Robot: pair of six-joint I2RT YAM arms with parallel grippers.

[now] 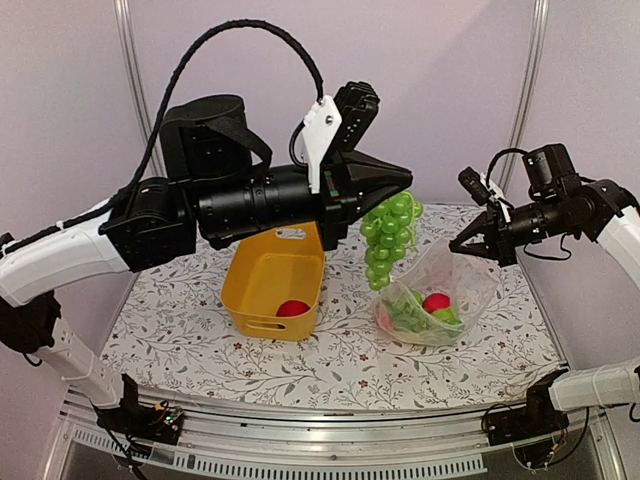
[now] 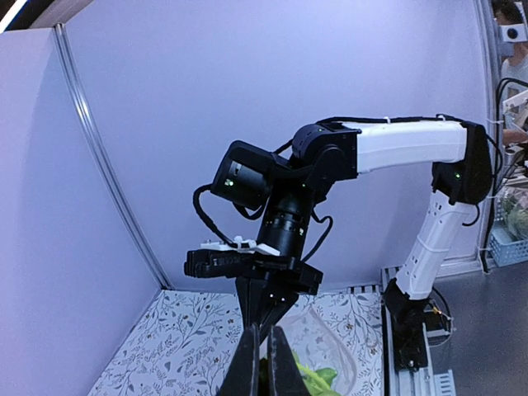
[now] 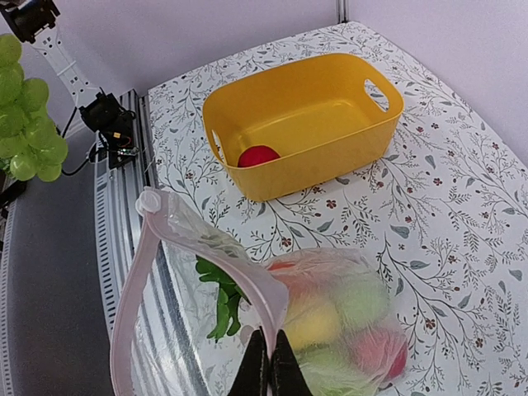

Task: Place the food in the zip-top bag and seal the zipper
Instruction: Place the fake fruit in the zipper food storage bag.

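Observation:
My left gripper (image 1: pixel 385 197) is shut on a bunch of green toy grapes (image 1: pixel 389 238) and holds it in the air left of the bag's mouth; the bunch also shows in the right wrist view (image 3: pixel 26 115). My right gripper (image 1: pixel 462 244) is shut on the pale pink zipper (image 3: pixel 247 264) of the clear zip-top bag (image 1: pixel 440 295) and holds its mouth open. Inside the bag lie green leaves (image 3: pixel 219 293), a red piece (image 1: pixel 435 302), and yellow and green pieces. A red ball (image 1: pixel 292 309) lies in the yellow tub (image 1: pixel 250 285).
The yellow tub stands left of the bag on the flowered tablecloth (image 1: pixel 330 365). The table's metal rail (image 1: pixel 330 440) runs along the near edge. Purple walls close the back and sides.

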